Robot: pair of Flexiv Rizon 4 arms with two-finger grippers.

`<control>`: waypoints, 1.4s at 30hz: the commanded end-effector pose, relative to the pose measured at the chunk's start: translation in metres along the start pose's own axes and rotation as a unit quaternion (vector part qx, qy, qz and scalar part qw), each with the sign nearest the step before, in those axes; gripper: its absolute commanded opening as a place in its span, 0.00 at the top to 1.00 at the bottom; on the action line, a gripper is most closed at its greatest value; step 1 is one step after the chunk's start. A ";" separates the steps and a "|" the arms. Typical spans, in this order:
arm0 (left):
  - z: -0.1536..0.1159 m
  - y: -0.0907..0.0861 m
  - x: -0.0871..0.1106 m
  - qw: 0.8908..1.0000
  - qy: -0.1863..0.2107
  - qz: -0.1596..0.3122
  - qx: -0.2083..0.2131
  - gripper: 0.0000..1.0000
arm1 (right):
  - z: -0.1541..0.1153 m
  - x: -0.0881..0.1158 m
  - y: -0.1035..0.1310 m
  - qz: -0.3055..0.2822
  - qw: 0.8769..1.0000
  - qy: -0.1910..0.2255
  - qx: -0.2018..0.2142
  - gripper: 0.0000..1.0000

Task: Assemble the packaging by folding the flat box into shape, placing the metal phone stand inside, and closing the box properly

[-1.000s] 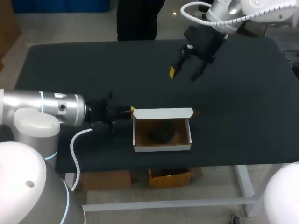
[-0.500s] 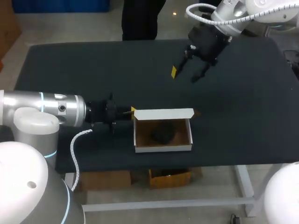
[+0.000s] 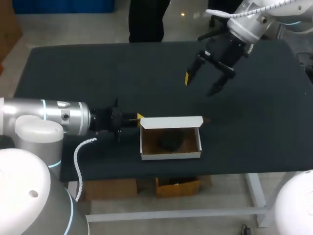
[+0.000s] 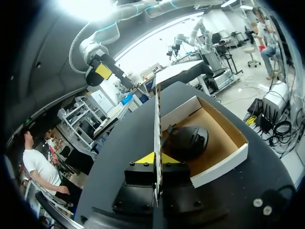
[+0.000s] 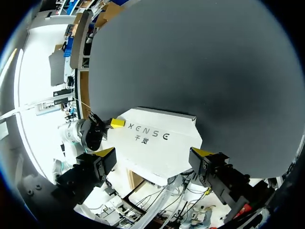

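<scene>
An open white box (image 3: 170, 154) with a brown inside sits near the table's front edge. The dark metal phone stand (image 3: 169, 141) lies in it. The white lid (image 3: 171, 122) stands upright along the back. My left gripper (image 3: 139, 116) is shut on the lid's left end. In the left wrist view the lid (image 4: 157, 119) runs edge-on between the left gripper's (image 4: 157, 159) yellow tips, with the phone stand (image 4: 188, 140) beside it. My right gripper (image 3: 200, 84) hangs open above the far table, well clear of the box. Seen from the right gripper (image 5: 155, 155), the lid's outer face (image 5: 157, 138) lies ahead.
The black table (image 3: 73, 73) carries nothing else in view. A person stands beyond its far edge without touching it. The box's front wall is close to the table's near edge.
My right arm has swung to the right and a little toward the box, its open gripper turning as it went. The left gripper and the box have stayed put.
</scene>
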State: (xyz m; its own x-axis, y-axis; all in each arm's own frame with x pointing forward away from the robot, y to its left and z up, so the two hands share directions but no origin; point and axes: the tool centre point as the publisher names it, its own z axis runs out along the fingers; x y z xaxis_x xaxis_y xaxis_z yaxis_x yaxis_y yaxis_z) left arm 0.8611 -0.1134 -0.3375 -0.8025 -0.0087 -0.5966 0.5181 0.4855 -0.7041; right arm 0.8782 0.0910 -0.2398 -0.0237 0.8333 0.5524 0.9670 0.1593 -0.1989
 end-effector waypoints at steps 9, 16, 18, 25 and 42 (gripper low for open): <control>0.001 0.000 0.004 1.000 -0.006 0.005 -0.003 1.00 | 0.006 0.006 -0.008 0.059 0.995 -0.064 0.058 0.00; 0.003 0.001 0.005 1.000 -0.004 0.005 -0.003 1.00 | 0.006 0.006 -0.008 0.059 0.995 -0.064 0.058 0.00; 0.004 0.000 0.005 1.000 -0.003 0.005 -0.002 1.00 | 0.006 0.006 -0.008 0.059 0.995 -0.064 0.058 0.00; 0.002 0.000 0.006 1.000 -0.007 0.009 0.000 1.00 | 0.011 0.014 -0.012 0.065 0.995 -0.065 0.026 0.00; 0.003 0.001 0.013 0.997 -0.025 0.069 0.005 1.00 | 0.041 -0.017 -0.033 0.122 0.989 -0.060 0.055 0.00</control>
State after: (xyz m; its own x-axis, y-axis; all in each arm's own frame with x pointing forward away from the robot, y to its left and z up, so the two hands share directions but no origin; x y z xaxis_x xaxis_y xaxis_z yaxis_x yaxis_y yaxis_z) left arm 0.8551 -0.1146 -0.3419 -0.7197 0.0228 -0.6939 0.6186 0.4747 -0.6261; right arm 0.8389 0.0948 -0.2711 0.1672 0.9136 0.3705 0.9141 -0.0028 -0.4055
